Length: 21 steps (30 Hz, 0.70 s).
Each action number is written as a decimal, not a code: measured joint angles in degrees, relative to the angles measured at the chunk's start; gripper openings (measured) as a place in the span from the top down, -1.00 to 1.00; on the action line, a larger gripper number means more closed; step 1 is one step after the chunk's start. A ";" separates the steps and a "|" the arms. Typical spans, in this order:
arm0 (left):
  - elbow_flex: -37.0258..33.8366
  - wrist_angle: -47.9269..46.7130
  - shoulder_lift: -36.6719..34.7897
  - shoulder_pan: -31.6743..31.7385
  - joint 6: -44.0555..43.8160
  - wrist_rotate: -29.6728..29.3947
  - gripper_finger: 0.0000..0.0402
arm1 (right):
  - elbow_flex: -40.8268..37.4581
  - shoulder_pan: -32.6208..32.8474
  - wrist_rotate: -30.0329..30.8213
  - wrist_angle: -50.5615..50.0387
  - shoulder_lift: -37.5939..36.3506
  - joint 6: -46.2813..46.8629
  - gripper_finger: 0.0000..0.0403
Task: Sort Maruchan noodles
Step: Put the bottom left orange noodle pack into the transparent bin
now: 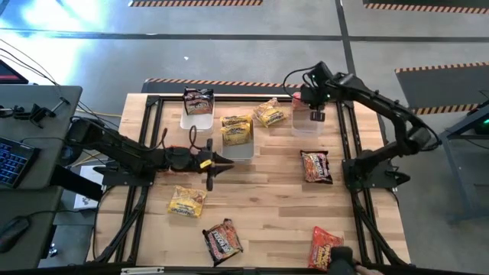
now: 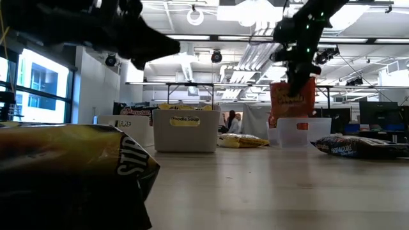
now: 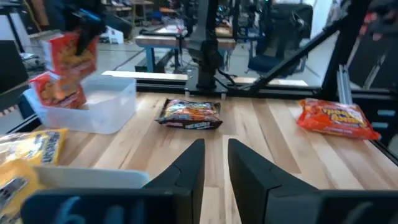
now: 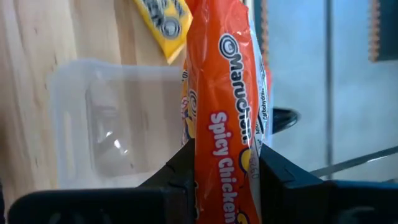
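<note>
Dark packet [image 2: 70,169] lying nearest low camera on tabletop [image 1: 267,198]. Right tool [image 4: 227,168] clamping upright red-orange Spicy Chicken packet [image 4: 227,93], hanging it over clear bin [image 1: 306,122] at far right. Left tool [image 3: 214,168] hovering mid-tabletop, fingers nearly together, gripping nothing. Other Maruchan packets lying scattered: dark one [image 1: 221,241], red-orange one [image 1: 315,166].

Three bins [image 1: 238,145] stand on the wooden table [image 1: 267,206] near its far edge.

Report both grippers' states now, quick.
Left gripper: empty, fingers slightly apart, above the table's middle.
Right gripper: shut on a red packet, over the clear bin.
</note>
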 joint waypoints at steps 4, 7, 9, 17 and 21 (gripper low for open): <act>-3.48 4.12 0.00 0.92 -1.06 -0.03 0.77 | -0.02 -2.51 -1.46 -0.21 3.07 -1.17 0.61; -4.69 6.14 0.00 1.75 -1.07 -0.03 0.79 | -0.02 -3.52 -1.71 1.14 4.86 -1.72 0.61; -4.83 6.10 0.00 2.27 -1.08 -0.03 0.79 | -0.02 -4.02 -2.30 1.87 5.62 -2.06 0.61; -4.83 6.23 0.00 2.63 -1.08 0.18 0.80 | -0.02 -5.41 -3.69 3.70 8.13 -2.11 0.61; -4.83 6.23 0.00 2.62 -1.08 0.18 0.80 | -0.02 -6.06 -4.39 4.74 9.28 -2.11 0.61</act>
